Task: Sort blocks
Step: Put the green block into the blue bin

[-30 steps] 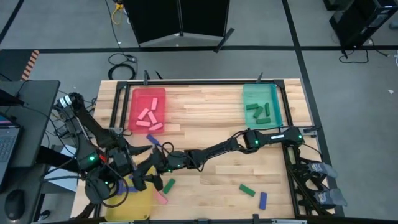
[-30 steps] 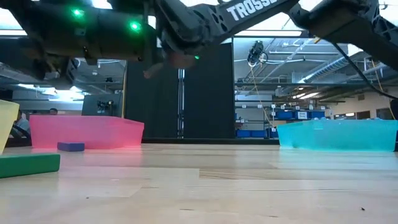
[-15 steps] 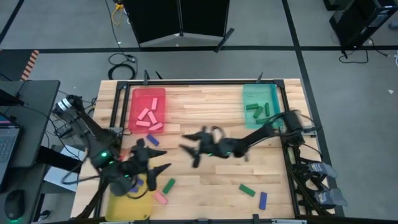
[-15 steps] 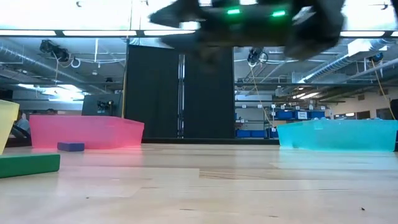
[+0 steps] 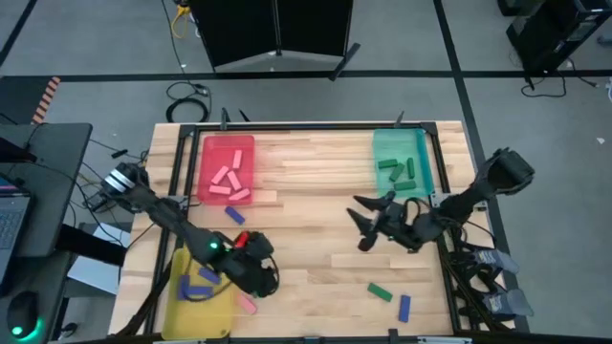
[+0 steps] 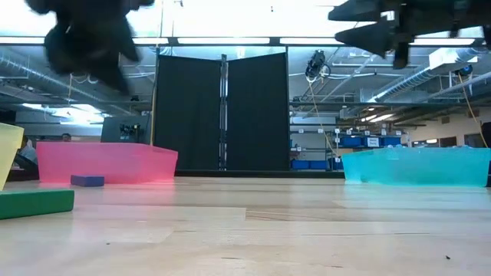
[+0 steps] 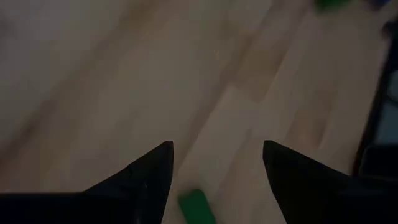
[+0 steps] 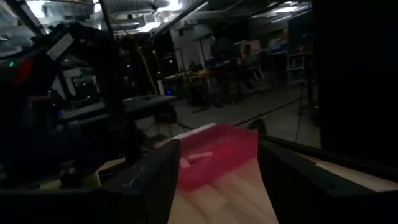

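Across the wooden table, three big trays: red tray at 11 o'clock, teal tray at 1 o'clock, yellow tray at 7 o'clock. Beside the yellow tray, left gripper: fingers spread wide, nothing held. Right under it, between those fingers, a green block, partly cut off, so cannot tell which way its long side runs. Looks like the next one to grab, straight down. Over at 3 o'clock, right gripper: up in the air, spread wide too, empty. From there, at 6 o'clock, a second green block, long side running from 10 to 4 o'clock, with a blue block just beside it. Both much nearer the right arm than the left. Last, a loose pink block just beside the yellow tray, and one other blue block at 11 o'clock from the left gripper.
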